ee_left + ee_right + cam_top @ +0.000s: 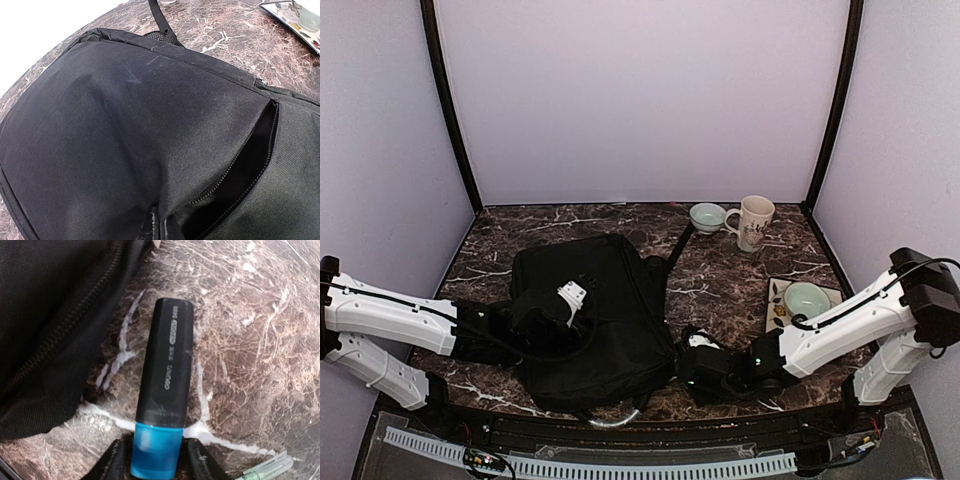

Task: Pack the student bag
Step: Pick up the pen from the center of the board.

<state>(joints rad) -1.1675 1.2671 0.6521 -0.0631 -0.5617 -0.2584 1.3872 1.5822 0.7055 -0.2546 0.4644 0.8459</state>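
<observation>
The student bag point(590, 320) lies flat and black across the middle of the table, and it fills the left wrist view point(125, 125). Its zipper point(250, 165) gapes open. My left gripper point(575, 297) rests on top of the bag, shut on a pinch of its fabric point(161, 225) beside that opening. My right gripper point(695, 365) is low at the bag's near right corner. In the right wrist view its open gripper point(156, 460) straddles the blue cap of a black highlighter point(167, 365) lying on the marble, with a narrow gap on each side. The bag's edge point(50, 315) lies just left of it.
A white mug point(752, 222) and a pale green bowl point(707, 216) stand at the back. A patterned tray point(778, 310) with another bowl point(807, 298) sits at the right. The bag's strap point(678, 250) trails toward the back. A clear greenish pen point(265, 467) lies right of the highlighter.
</observation>
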